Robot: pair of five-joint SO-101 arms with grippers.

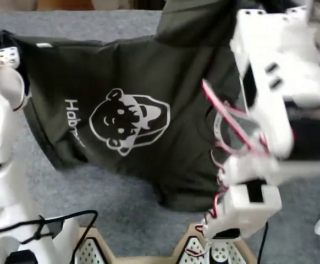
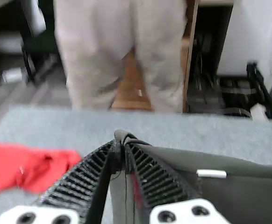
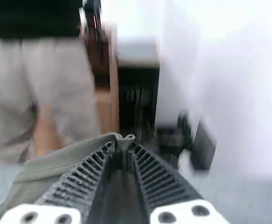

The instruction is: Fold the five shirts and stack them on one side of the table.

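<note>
**Dark green shirt held at two points of its far edge, print side up**

The dark green shirt [image 1: 149, 82] hangs between both grippers above the grey table [image 1: 121, 214], white print uppermost. The left gripper [image 2: 122, 145] has its jaws closed on a pinched fold of the cloth. The right gripper [image 3: 122, 145] is likewise clamped on a raised fold of the same fabric. The shirt is judged light, limp and non-fragile: it sags between holds and creases freely, so it is best taken at hems, shoulders or corners, two points at a time. Its long axis appears to run left to right across the table. The right end bears the collar. A red cloth [image 2: 24, 165], probably another shirt, lies beside it.
</note>
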